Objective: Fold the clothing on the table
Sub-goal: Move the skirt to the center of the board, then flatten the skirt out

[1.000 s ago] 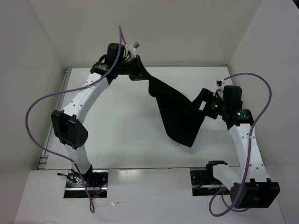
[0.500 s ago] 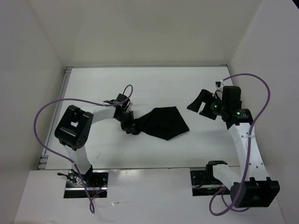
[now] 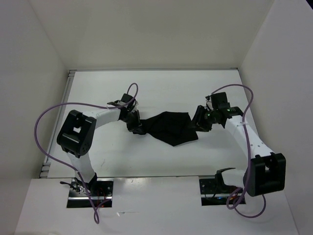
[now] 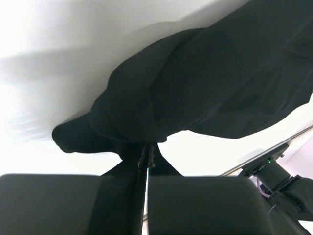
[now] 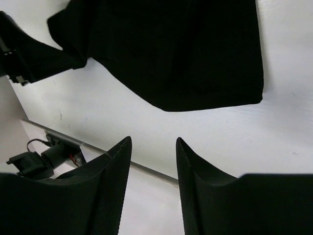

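The clothing is laid crumpled on the middle of the table. Its left end is pinched in the left gripper, whose jaws are clamped together on the fabric. The right gripper is held just beside the clothing's right edge, jaws parted and still well above the fabric.

A robot lab test cell: a white table boxed in by plain white walls, two arms bolted along its near edge, purple cables looping.
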{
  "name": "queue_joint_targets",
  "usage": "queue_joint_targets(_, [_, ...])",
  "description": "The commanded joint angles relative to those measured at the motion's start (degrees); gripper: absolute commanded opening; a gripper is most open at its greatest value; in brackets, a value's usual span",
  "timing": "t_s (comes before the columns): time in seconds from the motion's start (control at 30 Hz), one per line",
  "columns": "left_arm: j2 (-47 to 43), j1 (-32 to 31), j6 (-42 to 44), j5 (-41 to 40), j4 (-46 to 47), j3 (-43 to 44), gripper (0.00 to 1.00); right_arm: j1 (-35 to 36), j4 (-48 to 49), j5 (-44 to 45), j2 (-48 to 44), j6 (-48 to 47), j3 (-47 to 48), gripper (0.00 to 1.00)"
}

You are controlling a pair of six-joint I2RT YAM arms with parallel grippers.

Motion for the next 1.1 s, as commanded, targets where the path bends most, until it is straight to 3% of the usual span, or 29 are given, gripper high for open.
queue_joint_targets(0.0, [-1.5, 1.2, 0.5, -0.2, 0.3, 0.7, 0.0, 0.4, 4.4, -0.7, 3.2, 2.2, -1.2, 0.46])
queue_joint_targets(0.33, [-2.6, 1.8, 1.0, -0.2, 0.3, 0.2, 0.0, 2.9, 12.4, -0.9, 10.5, 7.2, -5.1, 0.47])
queue_joint_targets(1.07, [-2.1, 1.8, 1.0, 0.3, 0.9, -0.3, 0.0, 5.0, 22.6, 0.3, 21.5, 11.7, -3.0, 0.47])
